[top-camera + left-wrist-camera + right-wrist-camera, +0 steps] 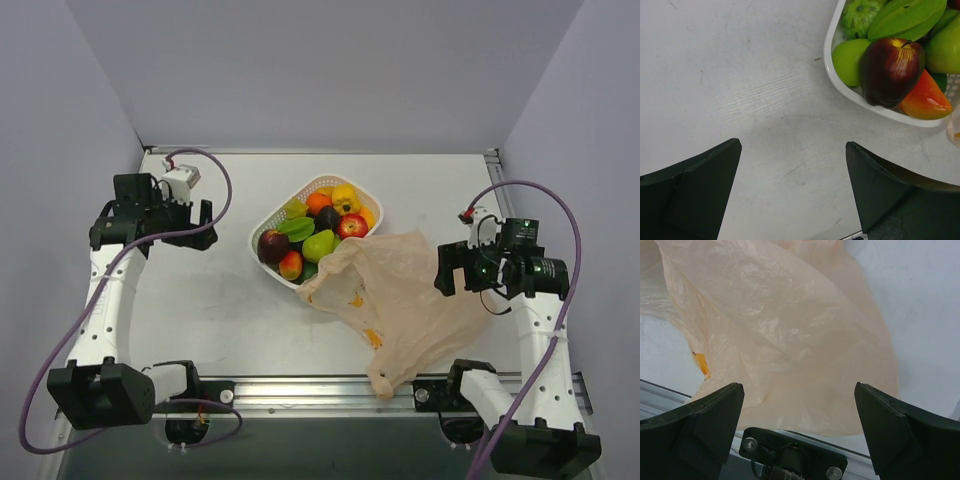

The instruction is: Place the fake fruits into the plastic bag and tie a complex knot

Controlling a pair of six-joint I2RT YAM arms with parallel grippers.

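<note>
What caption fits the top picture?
A basket of fake fruits beside the plastic bag; left gripper and right gripper open.

The white table (pixel 200 300) carries a basket (pixel 267 222) and the plastic bag (pixel 410 300), seemingly touching.

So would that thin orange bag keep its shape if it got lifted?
Probably not: the bag lies crumpled and creased on the table, so it would likely sag and bunch. It looks thin and see-through, so likely very light. A push would probably just wrinkle it.
</note>
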